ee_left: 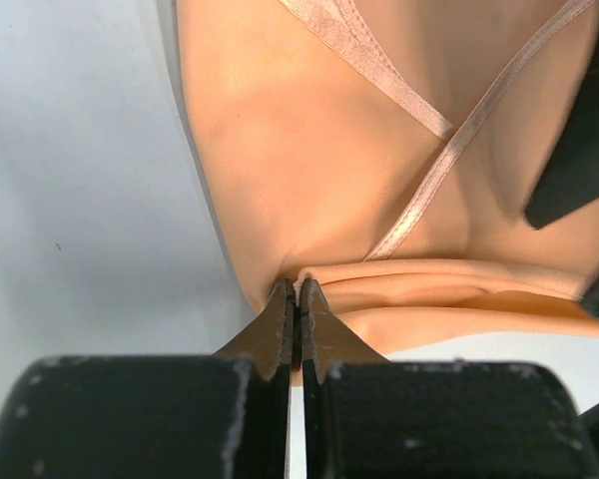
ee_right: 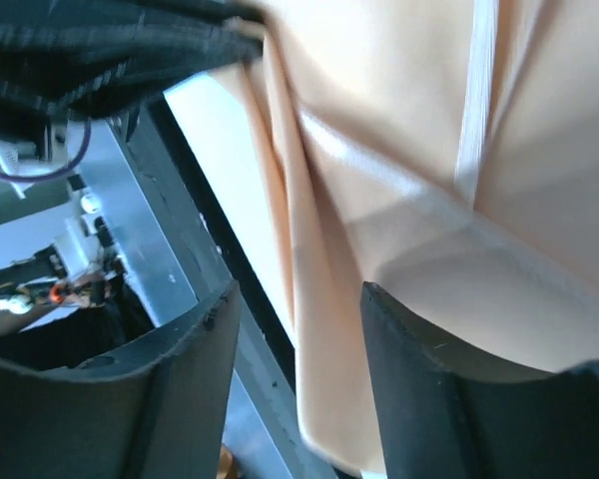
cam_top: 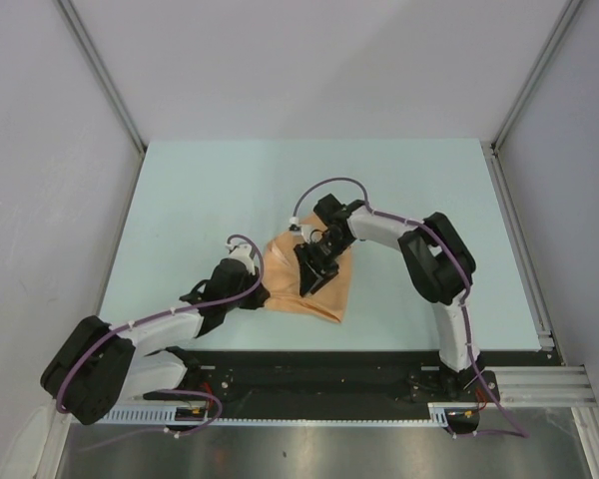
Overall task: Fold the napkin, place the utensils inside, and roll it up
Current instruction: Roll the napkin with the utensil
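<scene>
Item: napkin, peach-orange cloth, lying near the middle of the pale worktop, between the two arms. Condition: doubled over into a compact, roughly triangular shape. Pale hem strips cross on its upper face and layered folds show along one edge, so a fold appears to be in place. Attending, first: left end effector, fingers pressed together, pinching the napkin's folded edge at the cloth's left side, low against the worktop. Attending, second: right end effector, fingers spread apart, poised over the middle of the napkin with nothing gripped between them; the cloth shows through the gap. Utensils: none visible in any view, and whether one lies hidden under a layer cannot be told. Progress, as judged: the folding step is done or nearly so; placing the utensils is not evidenced; rolling is not begun, since the cloth lies flat and no tube has formed. Outstanding: settle the fold, set the utensils on the cloth, roll it up.
</scene>
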